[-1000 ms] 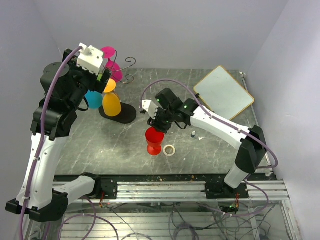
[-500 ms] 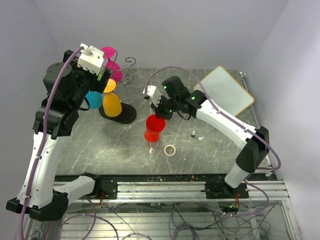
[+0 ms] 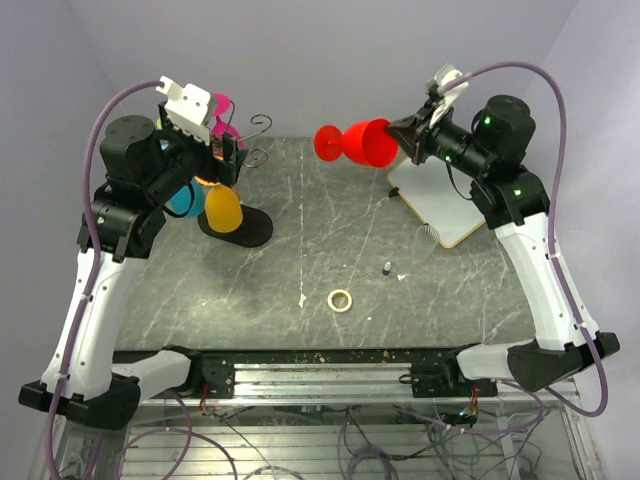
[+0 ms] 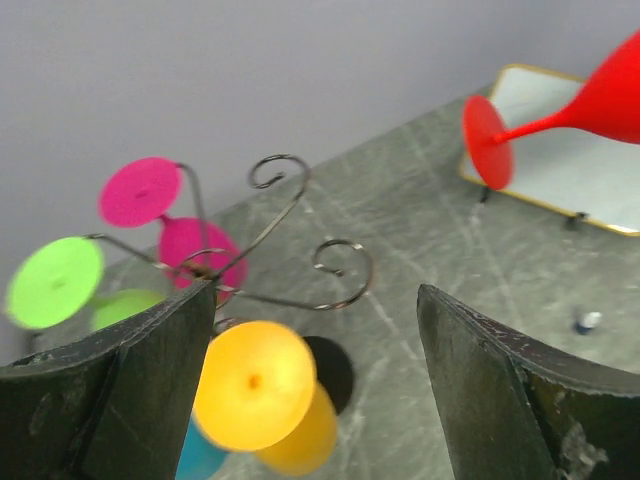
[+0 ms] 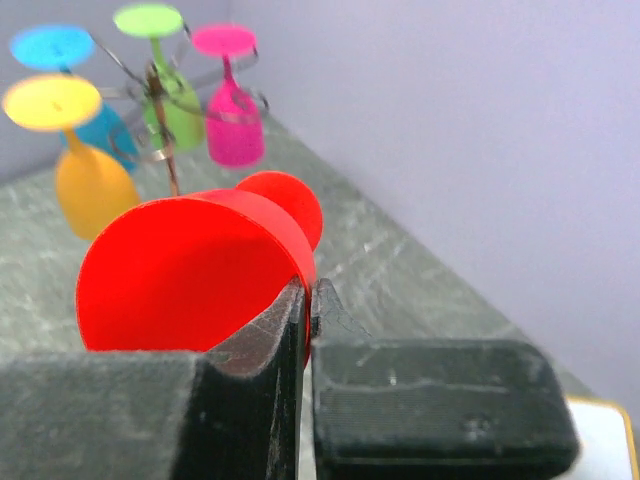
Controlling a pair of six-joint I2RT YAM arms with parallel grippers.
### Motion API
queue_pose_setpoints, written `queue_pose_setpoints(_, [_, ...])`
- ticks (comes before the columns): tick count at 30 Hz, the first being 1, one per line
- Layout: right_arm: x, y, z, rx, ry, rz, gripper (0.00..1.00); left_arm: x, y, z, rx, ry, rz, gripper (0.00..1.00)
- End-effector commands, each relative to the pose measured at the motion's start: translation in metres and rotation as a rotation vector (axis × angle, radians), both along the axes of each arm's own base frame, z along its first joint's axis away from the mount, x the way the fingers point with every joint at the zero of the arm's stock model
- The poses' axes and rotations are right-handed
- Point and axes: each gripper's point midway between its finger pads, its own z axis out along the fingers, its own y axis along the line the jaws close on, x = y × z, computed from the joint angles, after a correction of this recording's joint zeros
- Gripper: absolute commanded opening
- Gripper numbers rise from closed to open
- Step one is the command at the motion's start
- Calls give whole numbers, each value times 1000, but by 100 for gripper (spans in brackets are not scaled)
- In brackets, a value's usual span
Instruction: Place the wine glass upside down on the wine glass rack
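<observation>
At ten o'clock on the surface, the left claw hangs with its fingers apart beside the wine glass rack, which carries coloured glasses bowl-down. Toward one o'clock the wine glass, red, is aloft and lying sideways, foot pointing to nine o'clock. The right claw is clamped on its rim.

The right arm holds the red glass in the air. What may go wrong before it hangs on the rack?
The right pincer pinches the red wine glass only at its rim, sideways in the air: it may slip. The open left pincer hangs beside the wine glass rack, so the arms may collide. The free hooks are close to the pink glass, which may be knocked.
</observation>
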Motion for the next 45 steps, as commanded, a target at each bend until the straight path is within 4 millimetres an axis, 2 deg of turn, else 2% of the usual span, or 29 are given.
queue_pose_setpoints(1, [-7,16,39,145,-5,84,0,-4,-46,16,-213,53,-206,91])
queue_pose_setpoints(7, [-16,26,67,233,10,145,0,3,-83,19,-454,182,-347,85])
queue_pose_setpoints(11, [-18,30,72,252,24,177,0,9,-99,17,-565,244,-406,81])
queue_pose_setpoints(16, [-20,34,74,261,33,203,0,21,-113,-1,-615,335,-427,71])
queue_pose_setpoints(29, [-14,37,69,252,44,210,0,27,-131,-21,-623,432,-469,41])
queue_pose_setpoints(32, [-12,38,65,246,49,210,0,27,-134,-22,-627,443,-479,28])
queue_pose_setpoints(35, [-11,39,62,242,53,213,0,27,-133,-21,-625,438,-480,9])
queue_pose_setpoints(38, [-9,39,58,232,53,211,0,27,-131,-19,-617,417,-466,7])
queue_pose_setpoints(40, [-9,39,54,219,50,213,7,27,-128,-18,-610,406,-455,7])
queue_pose_setpoints(45, [-11,35,49,172,21,205,36,27,-120,-17,-595,382,-413,7])
